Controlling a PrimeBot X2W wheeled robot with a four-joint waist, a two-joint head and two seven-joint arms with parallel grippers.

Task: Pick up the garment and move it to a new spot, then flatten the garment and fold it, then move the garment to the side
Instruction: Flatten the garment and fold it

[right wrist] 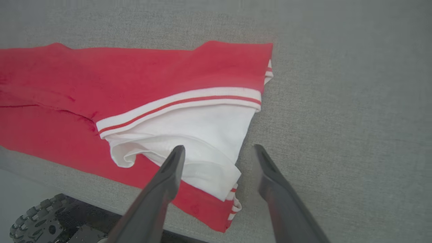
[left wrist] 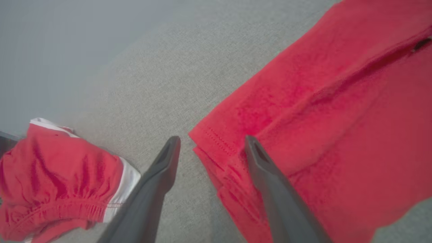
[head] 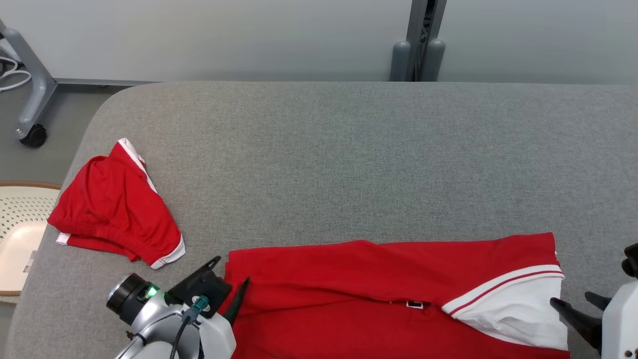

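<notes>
Garment (head: 389, 279): a red top with a white, red-striped collar, lying as a long folded band along the bottom of the head view, on the grey worktop (head: 349, 149). Its collar end points to the lower right and its hem end to the lower left.

The left claw (head: 230, 273) stands apart and holds nothing. In the left wrist view it (left wrist: 212, 141) straddles the hem corner of the garment (left wrist: 320, 118), one finger over red cloth and the other over bare worktop. The right claw (head: 573, 301) is likewise apart and empty. In its own view it (right wrist: 219, 150) sits at the white collar end of the garment (right wrist: 135, 74).

The risks I judge from here:
- The hem shows stacked layers, so a shallow pinch may catch only the top one and the fold would peel open when lifted.
- The collar flap lies loose and rumpled, and could flop out or drag.
- The near edge of the band lies close to the worktop's front edge, so a pull toward the bottom of the frame could slide it off.
- Red shorts (head: 117, 209) sit at centre left, near the left claw. A sideways move that way could bump or bunch into them.
</notes>
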